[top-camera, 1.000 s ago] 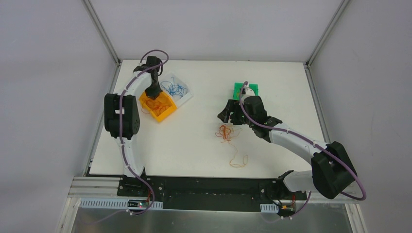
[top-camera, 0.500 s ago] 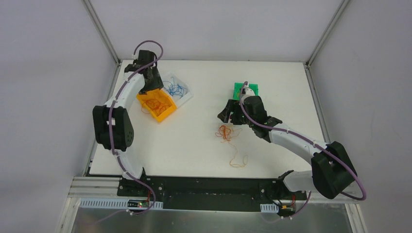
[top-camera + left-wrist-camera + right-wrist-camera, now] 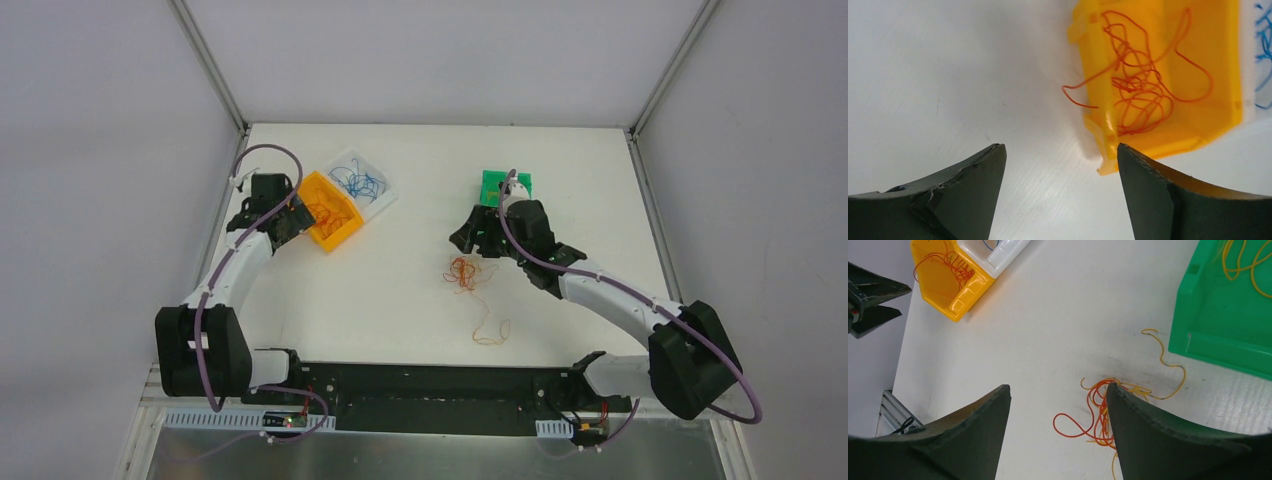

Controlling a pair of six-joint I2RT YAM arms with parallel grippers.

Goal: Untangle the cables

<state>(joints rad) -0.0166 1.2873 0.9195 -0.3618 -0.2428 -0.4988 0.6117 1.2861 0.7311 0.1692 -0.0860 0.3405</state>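
White worktop. Cable tangle at frame centre, just below my right end effector: wide, empty, nearer. Loose strand trails toward lower frame. My left end effector: wide, empty, upper left, well apart.

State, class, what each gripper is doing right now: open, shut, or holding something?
Left gripper: open, empty, beside the yellow bin.
Right gripper: open, empty, near the loose orange-red cables on the table.
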